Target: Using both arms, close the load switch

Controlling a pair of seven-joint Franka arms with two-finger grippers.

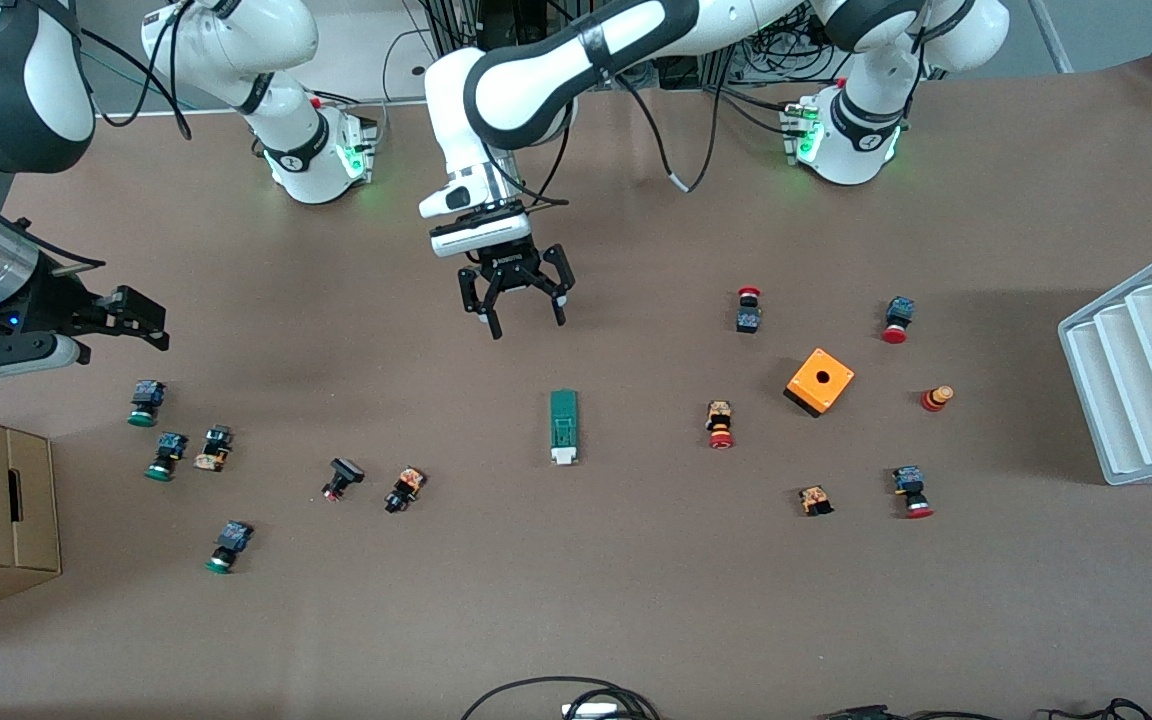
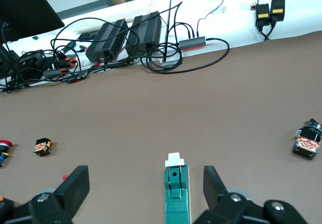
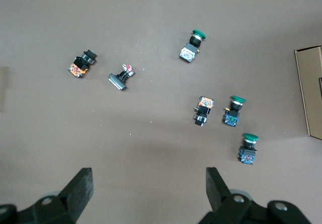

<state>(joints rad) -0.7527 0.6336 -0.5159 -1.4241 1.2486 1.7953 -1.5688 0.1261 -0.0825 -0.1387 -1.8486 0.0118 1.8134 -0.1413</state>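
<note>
while the left end effector [image 1: 516,291] hovers spread, load switch [image 1: 563,426] below

I see even, bright overhead light on the brown table [image 1: 636,600], with no glare. Soft shadows fall beside the white tray [image 1: 1136,370], and a faint one lies under the left gripper [image 1: 516,300]. Green lamps glow at both arm bases. In the left wrist view the gripper fingers [image 2: 75,183] look slightly soft against the green switch [image 2: 177,194].
</note>
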